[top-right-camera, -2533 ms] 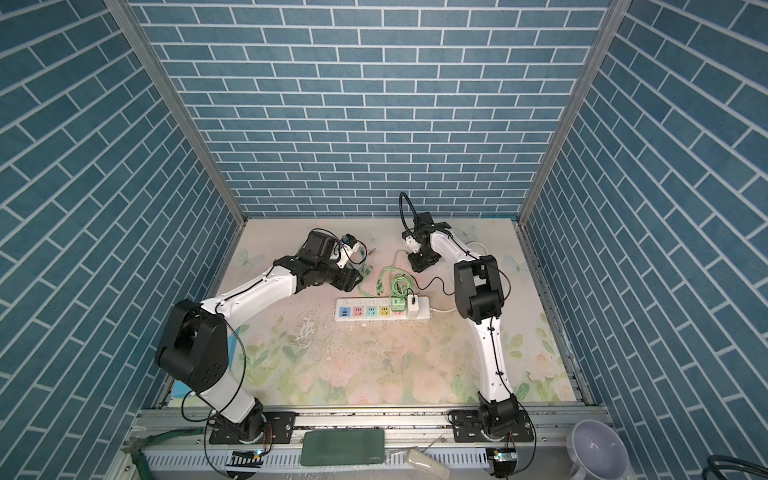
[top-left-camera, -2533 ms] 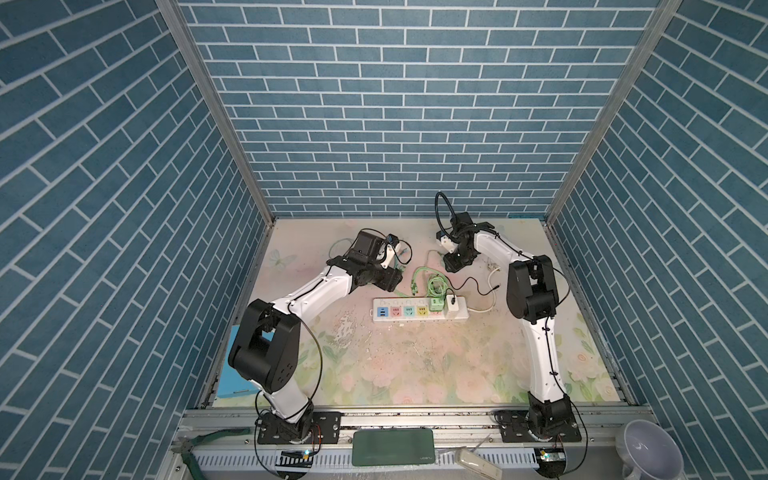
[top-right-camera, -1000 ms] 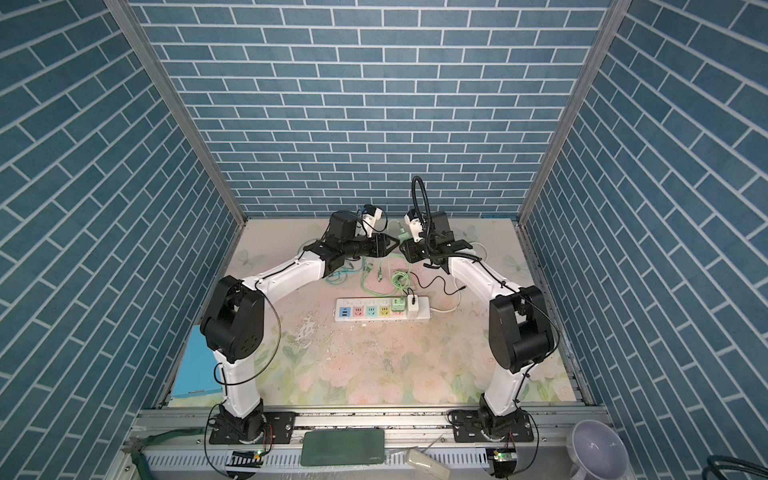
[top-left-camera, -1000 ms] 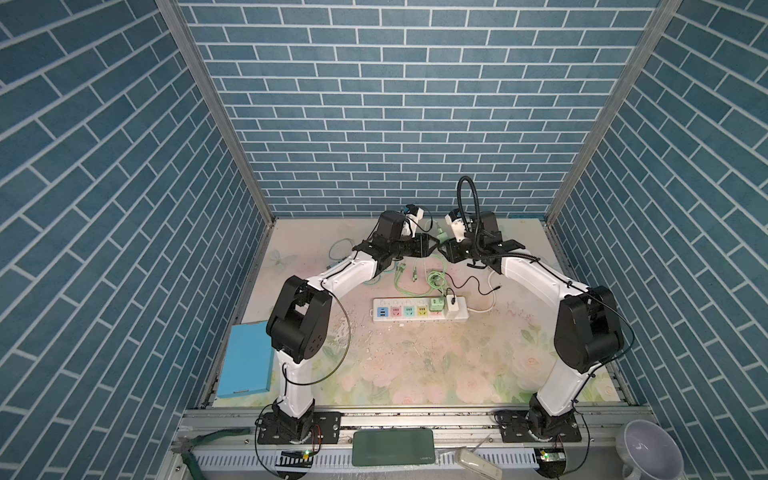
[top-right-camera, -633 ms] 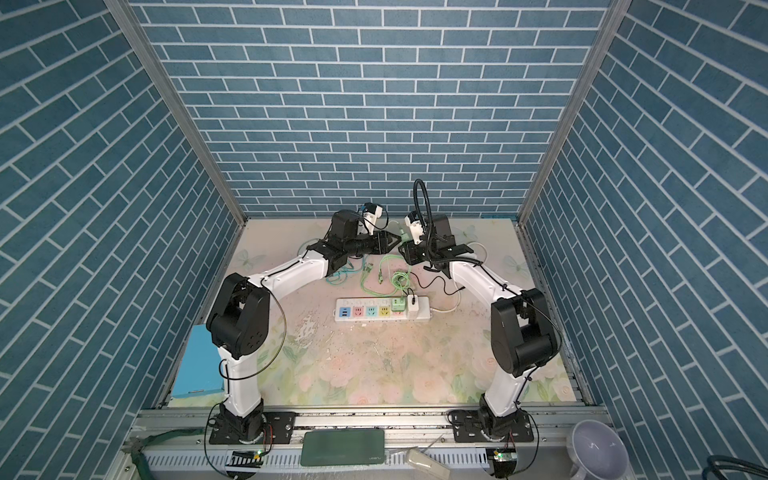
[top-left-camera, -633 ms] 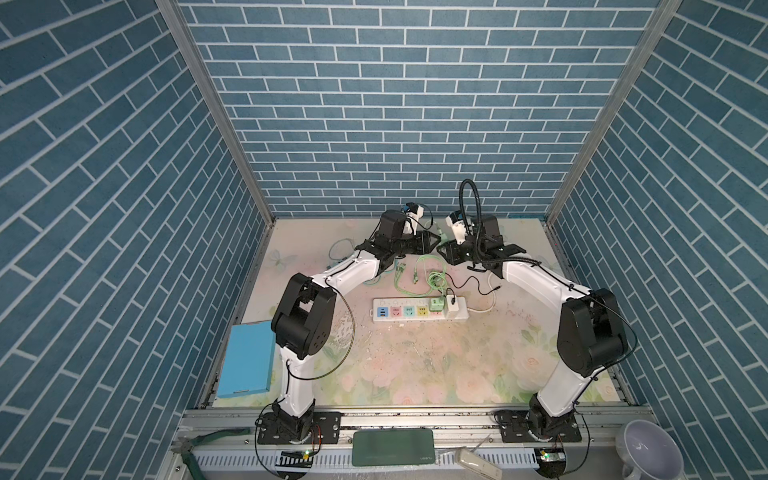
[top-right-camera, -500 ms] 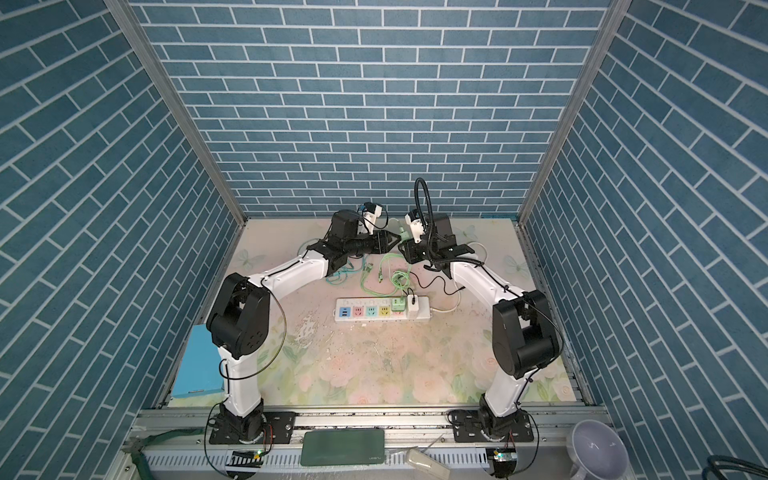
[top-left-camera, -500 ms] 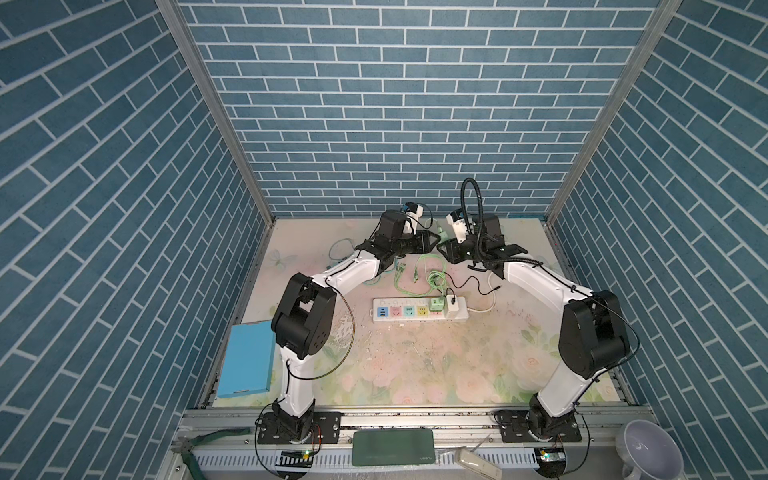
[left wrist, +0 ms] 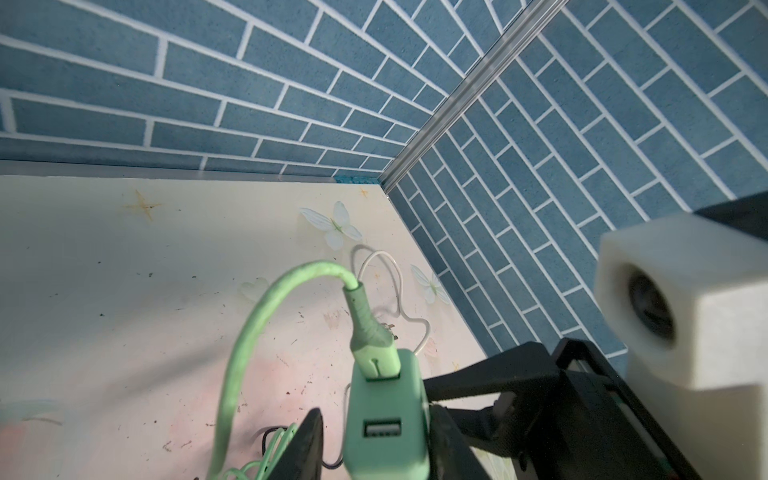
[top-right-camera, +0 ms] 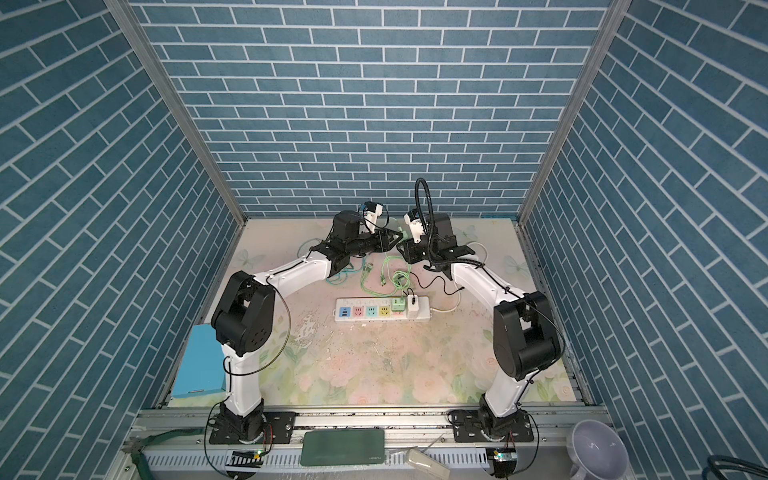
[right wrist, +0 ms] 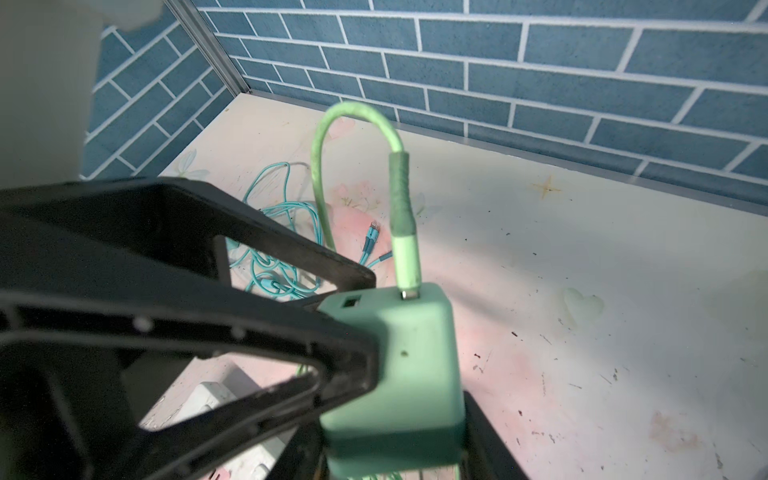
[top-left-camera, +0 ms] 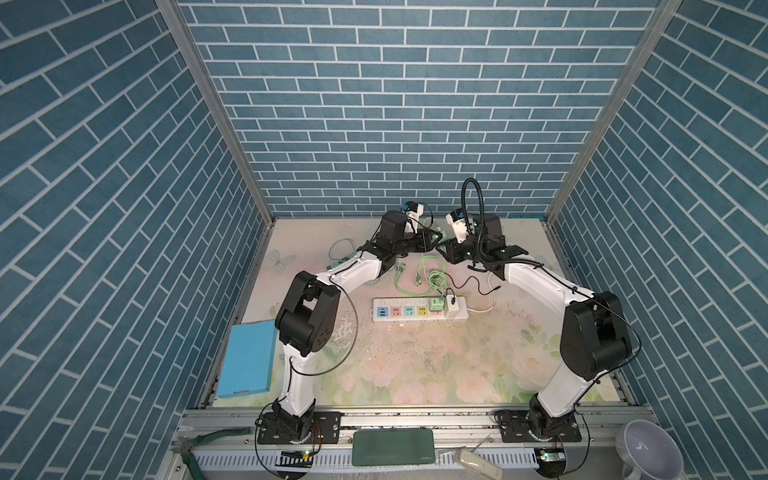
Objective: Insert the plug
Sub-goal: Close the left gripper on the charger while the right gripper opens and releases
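A mint-green plug (left wrist: pixel 386 415) with a green cable (left wrist: pixel 253 328) in its top hangs in the air over the back middle of the table, in both top views (top-left-camera: pixel 439 235) (top-right-camera: pixel 400 232). My right gripper (right wrist: pixel 395 457) is shut on the plug's lower part (right wrist: pixel 399 365). My left gripper (left wrist: pixel 380 440) straddles the same plug from the opposite side: one finger touches it, the other stands a small gap off. The white power strip (top-left-camera: pixel 415 312) lies below, nearer the front, with a green adapter (top-left-camera: pixel 435 306) and a white adapter (top-left-camera: pixel 452 305) plugged in.
Loose green cable (top-left-camera: pixel 428 274), a teal cable (right wrist: pixel 270 232) and a thin black cable (top-left-camera: pixel 469 282) lie behind the strip. A white cord (left wrist: pixel 390 282) trails at the back right. A blue box (top-left-camera: pixel 248 359) sits at the left edge. Brick walls close three sides.
Both arms rose from the strip area and met at the back middle. In the last second the left jaws narrowed around the plug while the right grip stayed the same.
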Controlling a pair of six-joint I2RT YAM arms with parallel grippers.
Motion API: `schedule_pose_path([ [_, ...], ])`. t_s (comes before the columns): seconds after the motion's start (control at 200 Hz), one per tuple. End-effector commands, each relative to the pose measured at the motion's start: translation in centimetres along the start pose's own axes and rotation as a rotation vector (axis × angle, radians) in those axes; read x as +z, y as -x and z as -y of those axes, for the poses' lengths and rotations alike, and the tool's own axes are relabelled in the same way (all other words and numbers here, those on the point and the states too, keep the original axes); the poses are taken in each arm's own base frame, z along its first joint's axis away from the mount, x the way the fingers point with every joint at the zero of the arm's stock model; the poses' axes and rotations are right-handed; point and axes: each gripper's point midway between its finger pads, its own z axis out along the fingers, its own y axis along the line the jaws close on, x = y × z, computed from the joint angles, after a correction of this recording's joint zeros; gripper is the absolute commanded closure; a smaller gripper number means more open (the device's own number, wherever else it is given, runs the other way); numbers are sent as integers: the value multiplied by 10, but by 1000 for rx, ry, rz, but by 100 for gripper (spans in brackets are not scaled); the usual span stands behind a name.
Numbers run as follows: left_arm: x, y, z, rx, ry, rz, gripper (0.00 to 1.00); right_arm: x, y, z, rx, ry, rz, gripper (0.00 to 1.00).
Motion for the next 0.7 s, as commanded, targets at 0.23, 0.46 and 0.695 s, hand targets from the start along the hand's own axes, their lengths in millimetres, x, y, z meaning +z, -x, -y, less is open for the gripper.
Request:
schedule_pose_path([
  [0.23,7,-2,7,-16,-46,3,65,-11,23,-21,3,65,87,86],
  [0.46,6,-1,13,-10,-75,3,84,-10,23,-23,-4,71,88,85],
  [0.695,3,-3,11,14,-58,-18,93,-12,25,-17,0,35,73,52],
])
